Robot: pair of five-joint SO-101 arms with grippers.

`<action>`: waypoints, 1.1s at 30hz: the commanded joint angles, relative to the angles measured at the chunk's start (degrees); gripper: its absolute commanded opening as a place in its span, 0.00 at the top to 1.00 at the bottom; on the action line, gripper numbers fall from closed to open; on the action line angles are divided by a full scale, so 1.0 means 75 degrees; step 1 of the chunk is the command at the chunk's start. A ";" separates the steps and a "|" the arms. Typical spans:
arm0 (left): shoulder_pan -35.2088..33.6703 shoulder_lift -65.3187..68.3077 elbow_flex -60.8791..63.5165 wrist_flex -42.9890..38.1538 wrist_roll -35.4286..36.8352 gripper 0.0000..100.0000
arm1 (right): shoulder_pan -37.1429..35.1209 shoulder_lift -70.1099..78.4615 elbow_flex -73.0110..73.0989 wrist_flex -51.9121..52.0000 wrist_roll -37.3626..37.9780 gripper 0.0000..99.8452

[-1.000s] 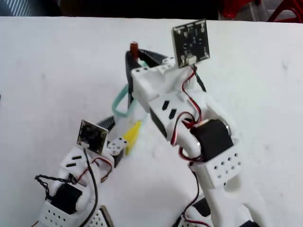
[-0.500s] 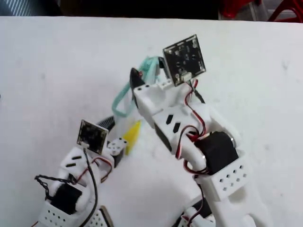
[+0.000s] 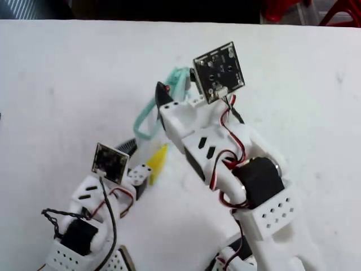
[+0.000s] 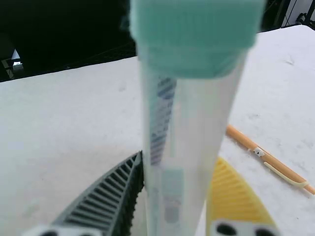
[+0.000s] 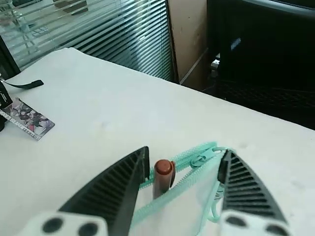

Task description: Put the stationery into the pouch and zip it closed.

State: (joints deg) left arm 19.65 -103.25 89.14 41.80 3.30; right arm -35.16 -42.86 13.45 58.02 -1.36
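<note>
Left gripper (image 4: 179, 157) pinched the clear teal-zippered plastic pouch (image 4: 197, 108); right gripper (image 5: 186, 151) was spread wide (jaws straddling a red-brown capped pen (image 5: 163, 172)).

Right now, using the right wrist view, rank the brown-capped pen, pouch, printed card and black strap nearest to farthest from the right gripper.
1. brown-capped pen and pouch: between the right gripper's open jaws, too close to call.
2. printed card: on the table, farther out.
3. black strap: beyond the card, by the table's edge.
</note>
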 commanded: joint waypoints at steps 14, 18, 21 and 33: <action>0.0053 0.0053 -0.0035 -0.0105 -0.0082 0.79 | -0.0064 0.0381 0.0117 -0.0053 0.0082 0.79; 0.0041 0.0053 -0.0035 -0.0105 -0.0082 0.79 | -0.0064 0.0604 0.0105 -0.0252 0.0070 0.80; 0.0041 0.0053 -0.0035 -0.0105 -0.0082 0.79 | -0.0064 0.0639 0.0117 -0.0334 0.0070 0.80; 0.0064 0.0053 -0.0035 -0.0105 -0.0082 0.79 | -0.0018 0.0580 0.0117 -0.0076 0.0070 0.98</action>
State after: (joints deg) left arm 19.65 -103.25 89.14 41.80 3.30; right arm -35.08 -38.11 15.12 57.23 -1.19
